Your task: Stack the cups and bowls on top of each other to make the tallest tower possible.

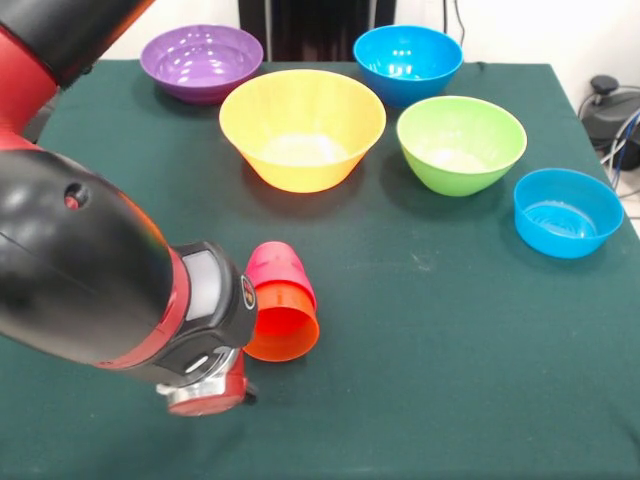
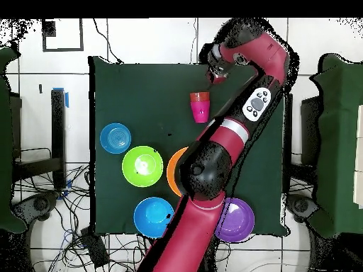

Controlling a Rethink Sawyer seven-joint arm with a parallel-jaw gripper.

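A red-pink cup [image 1: 277,266] and an orange cup [image 1: 282,322] are fitted together and lie on their side on the green table [image 1: 450,350], the orange mouth facing the front camera. They also show in the overhead view [image 2: 200,108]. The gripper [image 1: 205,393] hangs low just left of them, in the overhead view [image 2: 215,74] beyond and beside them, apart. The bowls stand separately: purple [image 1: 200,60], blue [image 1: 407,62], orange-yellow [image 1: 302,125], lime green [image 1: 460,142] and a smaller blue [image 1: 567,212]. The purple and lime cups are out of view.
The thick arm [image 1: 80,260] covers the table's left side in the front view and crosses the orange-yellow bowl [image 2: 172,170] in the overhead view. Cables and a black device [image 1: 610,110] lie off the table's right edge.
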